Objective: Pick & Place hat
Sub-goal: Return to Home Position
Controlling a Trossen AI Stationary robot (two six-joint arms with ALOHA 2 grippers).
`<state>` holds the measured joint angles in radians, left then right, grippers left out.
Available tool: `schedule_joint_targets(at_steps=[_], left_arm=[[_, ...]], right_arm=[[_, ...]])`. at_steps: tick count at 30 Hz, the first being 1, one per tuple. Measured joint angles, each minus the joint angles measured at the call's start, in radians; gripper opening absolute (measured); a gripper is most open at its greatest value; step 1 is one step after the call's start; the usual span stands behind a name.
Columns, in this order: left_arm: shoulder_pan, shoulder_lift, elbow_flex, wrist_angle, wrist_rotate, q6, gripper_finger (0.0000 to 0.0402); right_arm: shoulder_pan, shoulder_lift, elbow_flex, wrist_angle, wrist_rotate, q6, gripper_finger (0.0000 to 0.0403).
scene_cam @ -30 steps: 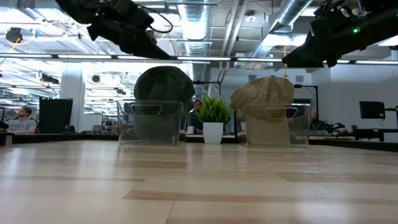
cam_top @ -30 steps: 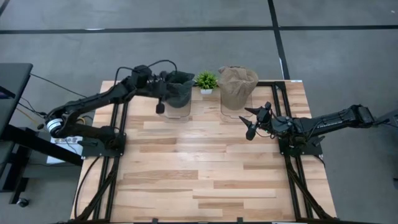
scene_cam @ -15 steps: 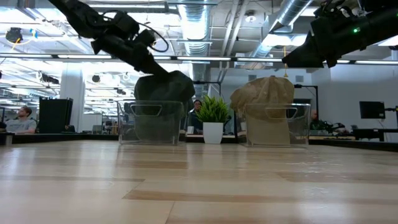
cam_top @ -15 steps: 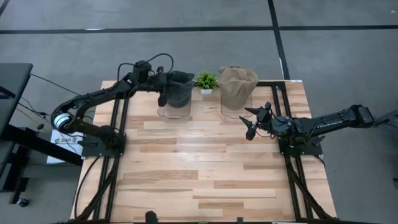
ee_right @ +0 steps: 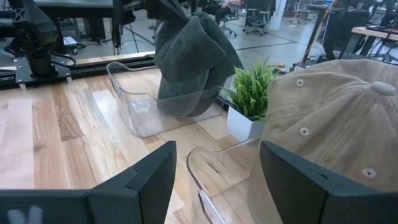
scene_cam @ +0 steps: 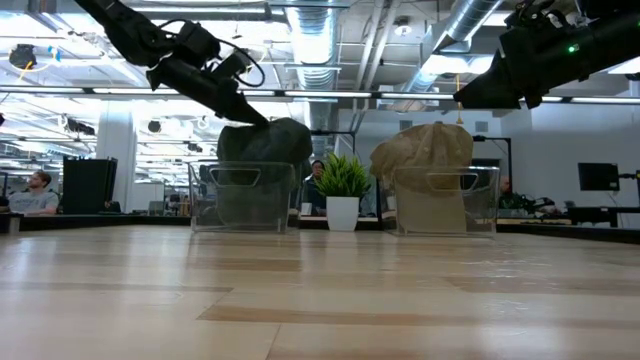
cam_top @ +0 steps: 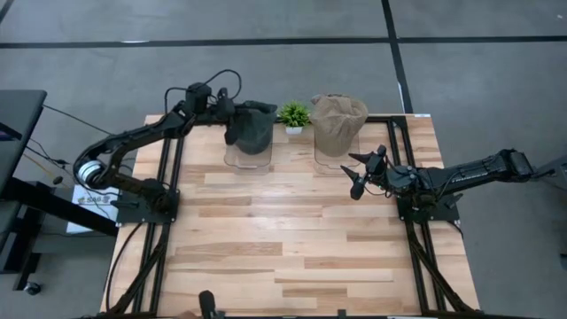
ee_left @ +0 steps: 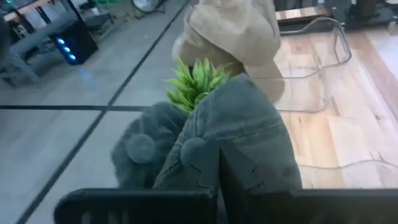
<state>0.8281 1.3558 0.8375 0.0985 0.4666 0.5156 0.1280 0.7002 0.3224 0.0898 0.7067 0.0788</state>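
left gripper (cam_top: pixel 228 113) with fingers pressed together, touching the top of the dark cap (cam_top: pixel 254 131) sitting in the left transparent bin (cam_top: pixel 237 160) at upper centre-left, right gripper (cam_top: pixel 353 175) hovering with fingers spread at centre-right, near the right transparent bin (cam_top: pixel 330 162) holding the brown cap (cam_top: pixel 338 120), small plant (cam_top: pixel 293 114) standing between the bins

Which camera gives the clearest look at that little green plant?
The low view: the plant stands whole, white pot included, between the two bins. The high view sees mostly leaf tops; the left wrist view, leaves behind caps; the right wrist view, its pot partly hidden.
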Motion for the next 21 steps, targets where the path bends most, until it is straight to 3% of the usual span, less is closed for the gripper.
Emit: schedule_joint_targets(at_steps=[15, 21], left_arm=[[0.026, -0.010, 0.001, 0.015, -0.083, 0.002, 0.0006], [0.026, -0.079, 0.000, 0.023, -0.185, 0.025, 0.0006]], right_arm=[[0.000, 0.000, 0.000, -0.004, -0.001, 0.001, 0.0224], [-0.010, 0.000, 0.000, 0.016, 0.000, -0.008, 0.0223]])
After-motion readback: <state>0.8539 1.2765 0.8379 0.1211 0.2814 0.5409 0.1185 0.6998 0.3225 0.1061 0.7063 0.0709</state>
